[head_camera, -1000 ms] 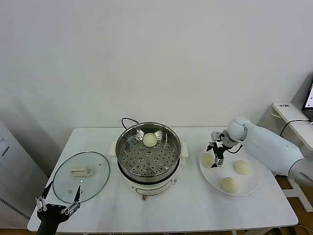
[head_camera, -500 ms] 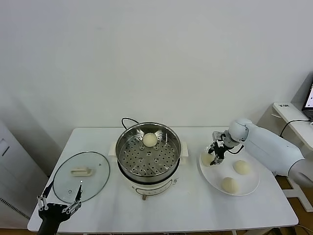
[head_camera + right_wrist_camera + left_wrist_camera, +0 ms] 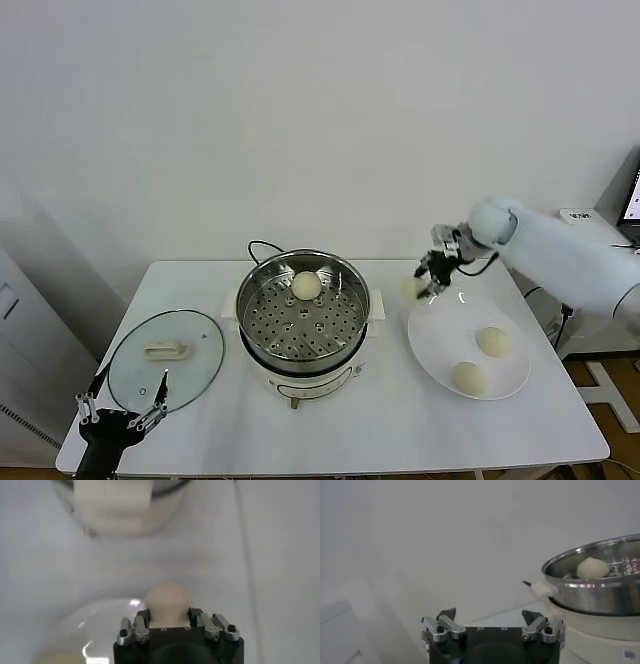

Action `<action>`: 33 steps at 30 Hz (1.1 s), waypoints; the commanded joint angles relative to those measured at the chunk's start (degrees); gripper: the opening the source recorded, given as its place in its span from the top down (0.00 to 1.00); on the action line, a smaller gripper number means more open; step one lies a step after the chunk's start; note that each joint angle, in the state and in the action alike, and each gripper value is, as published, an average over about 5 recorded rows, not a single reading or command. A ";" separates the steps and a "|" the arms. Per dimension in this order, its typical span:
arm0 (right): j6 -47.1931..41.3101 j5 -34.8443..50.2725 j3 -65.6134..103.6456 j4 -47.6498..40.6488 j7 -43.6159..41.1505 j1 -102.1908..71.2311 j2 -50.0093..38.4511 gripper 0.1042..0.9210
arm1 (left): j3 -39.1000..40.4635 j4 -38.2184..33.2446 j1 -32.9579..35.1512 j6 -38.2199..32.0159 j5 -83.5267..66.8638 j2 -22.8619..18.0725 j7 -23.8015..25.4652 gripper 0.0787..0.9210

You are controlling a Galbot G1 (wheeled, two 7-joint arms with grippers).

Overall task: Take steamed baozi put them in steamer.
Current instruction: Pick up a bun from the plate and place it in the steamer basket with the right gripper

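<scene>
Baozi (image 3: 167,601) clamped in right hand (image 3: 169,616), underside hidden, plate (image 3: 500,385) below

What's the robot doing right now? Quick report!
Right gripper shut on baozi, lifted off plate. Left gripper open, parked near lid. One baozi in steamer. Path clear.

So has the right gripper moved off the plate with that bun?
Yes. The right gripper, shut on a baozi, has risen from the white plate and shifted toward the steamer, now above the plate's back-left rim.
</scene>
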 commanded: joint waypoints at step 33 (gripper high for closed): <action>-20.18 20.48 -5.70 11.45 24.87 -3.83 23.56 0.54 | 0.79 -0.11 -0.67 -0.35 1.21 -1.04 -0.49 0.12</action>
